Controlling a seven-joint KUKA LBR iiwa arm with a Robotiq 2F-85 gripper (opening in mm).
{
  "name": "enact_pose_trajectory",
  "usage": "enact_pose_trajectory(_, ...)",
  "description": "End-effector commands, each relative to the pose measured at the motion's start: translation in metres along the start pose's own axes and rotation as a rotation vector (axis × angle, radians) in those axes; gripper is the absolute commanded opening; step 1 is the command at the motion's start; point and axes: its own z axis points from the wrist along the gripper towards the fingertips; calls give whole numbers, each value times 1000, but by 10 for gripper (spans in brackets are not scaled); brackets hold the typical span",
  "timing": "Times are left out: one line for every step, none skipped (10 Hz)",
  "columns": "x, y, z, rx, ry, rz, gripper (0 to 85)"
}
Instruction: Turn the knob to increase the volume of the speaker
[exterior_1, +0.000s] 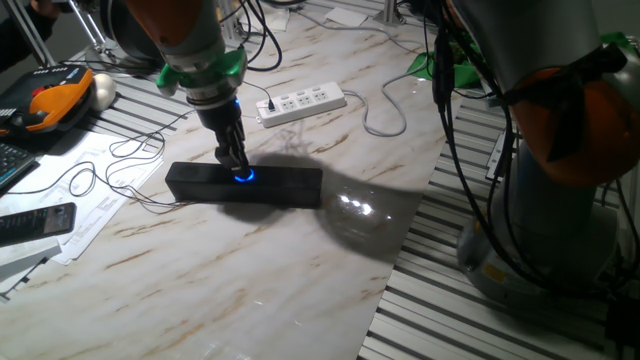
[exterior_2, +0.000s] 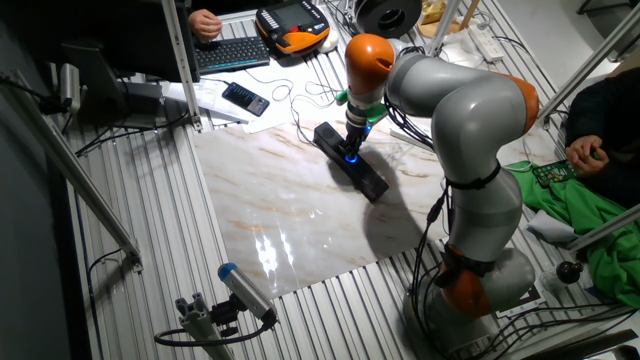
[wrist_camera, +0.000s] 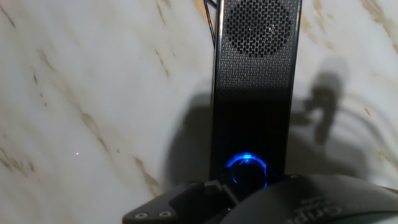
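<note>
Gripper down on the knob, mid-speaker.

The small round knob with a glowing blue ring (wrist_camera: 247, 169) sits at the middle of the long black mesh-fronted speaker (exterior_1: 243, 185), which lies flat on the marble-patterned table (exterior_1: 250, 270), dial upward for reach from above. The black two-finger gripper (exterior_1: 238, 168) stands upright over it, fingers narrowed about the dial; actual contact I cannot tell.

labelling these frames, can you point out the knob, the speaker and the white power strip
knob (wrist_camera: 247, 168), hand view, on the glowing blue ring
speaker (exterior_1: 290, 186), one fixed view, on the black top face right of the ring
white power strip (exterior_1: 303, 102), one fixed view, on its socket face
</note>
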Motion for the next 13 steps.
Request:
enact_pose_trajectory(0, 0, 1, 1, -1, 0, 340)
enact_pose_trajectory(1, 1, 2, 2, -5, 0, 340)
enact_pose_trajectory(1, 1, 2, 3, -7, 0, 340)
enact_pose_trajectory(1, 1, 2, 4, -8, 0, 340)
enact_pose_trajectory(1, 0, 2, 4, -8, 0, 340)
enact_pose_trajectory(1, 0, 3, 4, -8, 0, 340)
enact_pose_trajectory(1, 1, 4, 4, -8, 0, 340)
enact_pose_trajectory(2, 2, 5, 5, -11, 0, 340)
enact_pose_trajectory(2, 2, 5, 8, -13, 0, 340)
enact_pose_trajectory(2, 2, 5, 8, -13, 0, 340)
enact_pose_trajectory(2, 2, 5, 6, -14, 0, 340)
enact_pose_trajectory(2, 2, 5, 4, -13, 0, 340)
enact_pose_trajectory(2, 2, 5, 2, -14, -1, 340)
